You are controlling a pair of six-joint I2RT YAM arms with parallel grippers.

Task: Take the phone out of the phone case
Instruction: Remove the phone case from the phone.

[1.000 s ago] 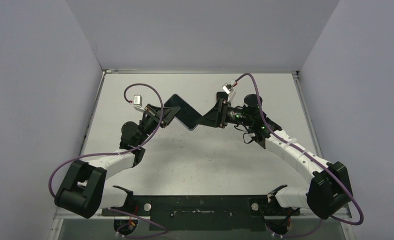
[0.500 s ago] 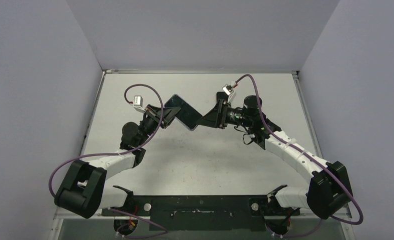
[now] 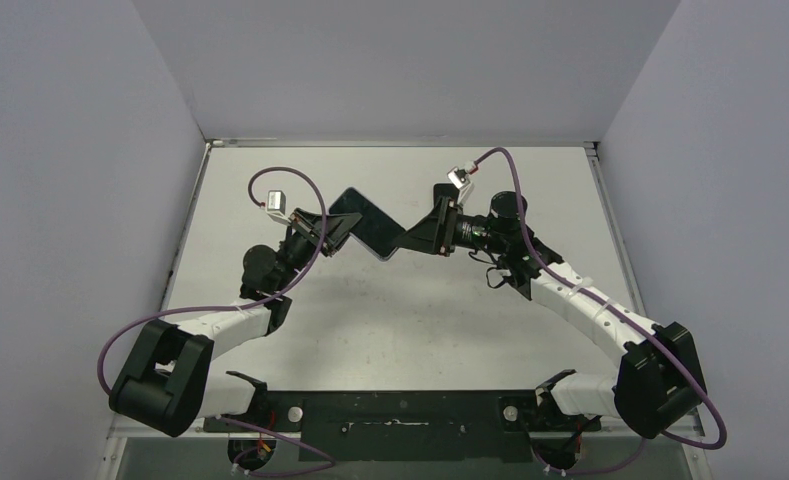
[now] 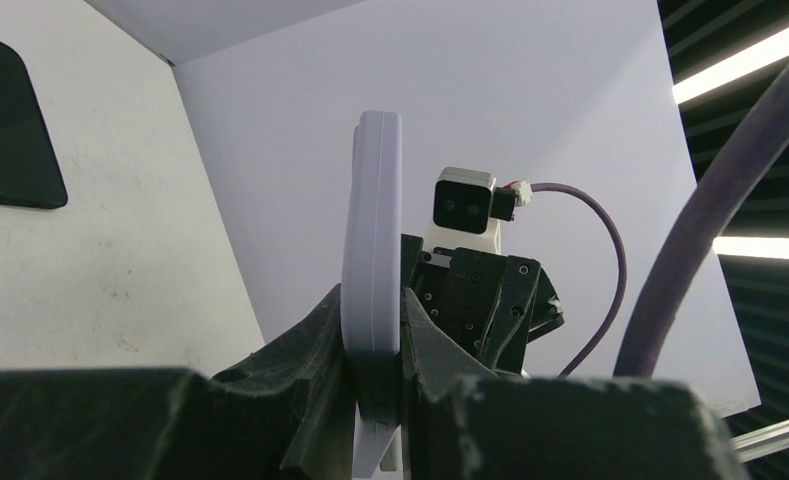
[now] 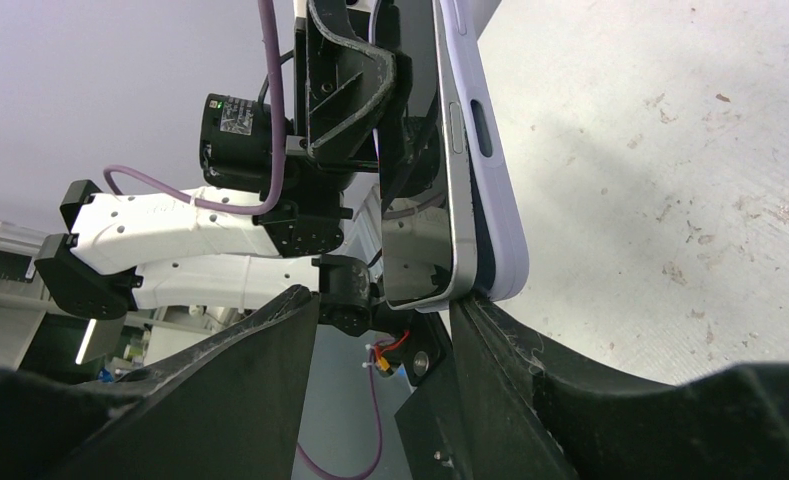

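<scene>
The phone [image 3: 370, 228], dark screen up, hangs above the table between both arms, partly out of a lilac phone case [image 4: 372, 230]. My left gripper [image 3: 332, 228] is shut on the case's edge, and in the left wrist view the case stands edge-on between the fingers of the left gripper [image 4: 372, 325]. My right gripper [image 3: 410, 238] meets the phone's other end. In the right wrist view the phone's silver edge [image 5: 448, 200] and the case [image 5: 495, 200] end at the right finger's tip [image 5: 475, 315]. The right gripper [image 5: 385, 305] is open, with a wide gap to its left finger.
The pale table [image 3: 420, 310] lies below, walled on three sides. A black, flat, rounded shape [image 4: 10, 120] shows on the table in the left wrist view. Purple cables [image 3: 290, 180] loop over both wrists.
</scene>
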